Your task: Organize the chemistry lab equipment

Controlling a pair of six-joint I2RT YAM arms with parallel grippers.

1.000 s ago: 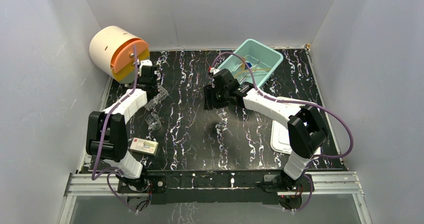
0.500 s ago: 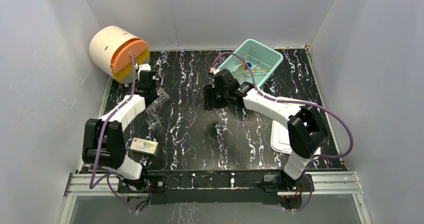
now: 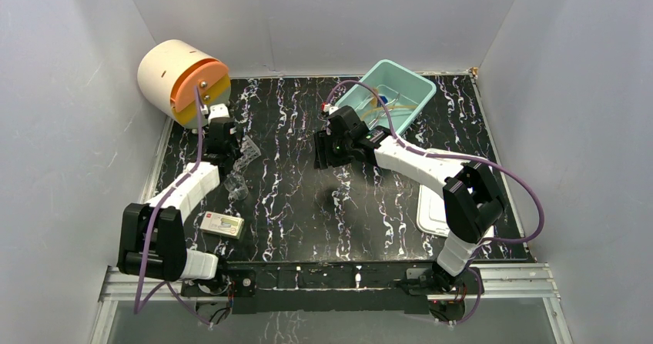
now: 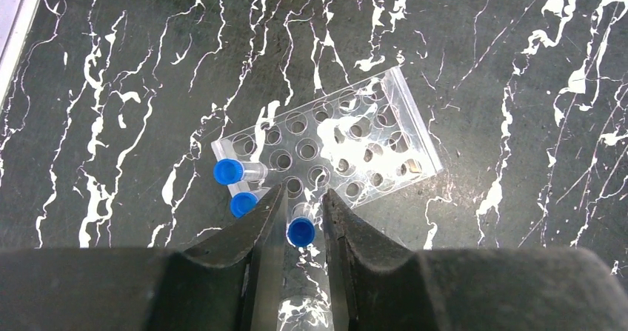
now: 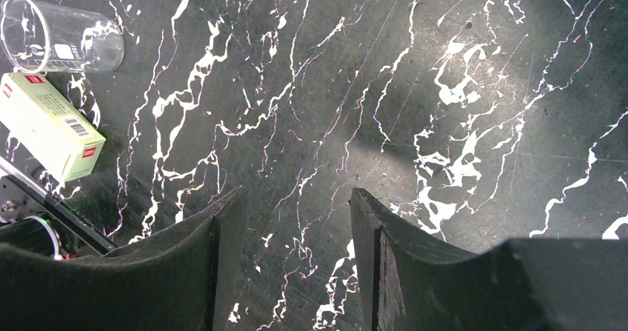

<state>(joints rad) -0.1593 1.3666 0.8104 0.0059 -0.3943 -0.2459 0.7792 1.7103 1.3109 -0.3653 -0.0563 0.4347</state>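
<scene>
Your left arm runs up the left side of the top view, forearm stretched forward and wrist bent down over the clear rack (image 4: 348,142). The left gripper (image 4: 304,190) stands with its jaws narrowly apart around a blue-capped tube (image 4: 301,231) at the rack's near edge; you cannot tell whether they press on it. Two more capped tubes (image 4: 228,171) lie at the rack's left corner. Your right arm folds at its elbow on the right, then reaches diagonally to the centre, below the teal tub (image 3: 362,82). The right gripper (image 5: 294,194) hangs with its jaws wide apart over bare tabletop. A beaker (image 5: 59,44) on its side and a pale green packet (image 5: 48,124) sit at the upper left of its wrist view.
</scene>
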